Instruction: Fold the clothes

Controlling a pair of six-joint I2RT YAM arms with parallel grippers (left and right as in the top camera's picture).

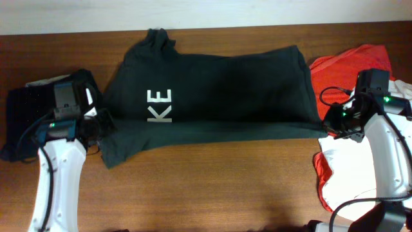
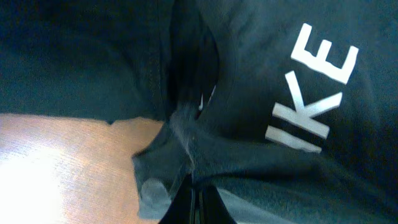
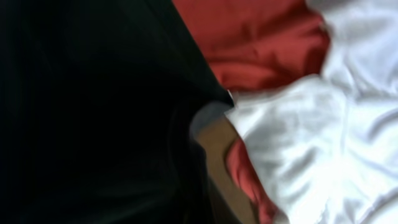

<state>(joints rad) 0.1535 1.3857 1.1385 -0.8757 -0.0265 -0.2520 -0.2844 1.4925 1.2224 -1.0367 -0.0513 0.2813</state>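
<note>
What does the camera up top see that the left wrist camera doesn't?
Only the overhead view shows the whole black T-shirt spread out, the left arm and right arm, and the red garment and white garment on the right. Only the left wrist view shows the bunched fabric up close, plus another letter stroke before KE. Both show the shirt, its white letters and the wooden table.
</note>
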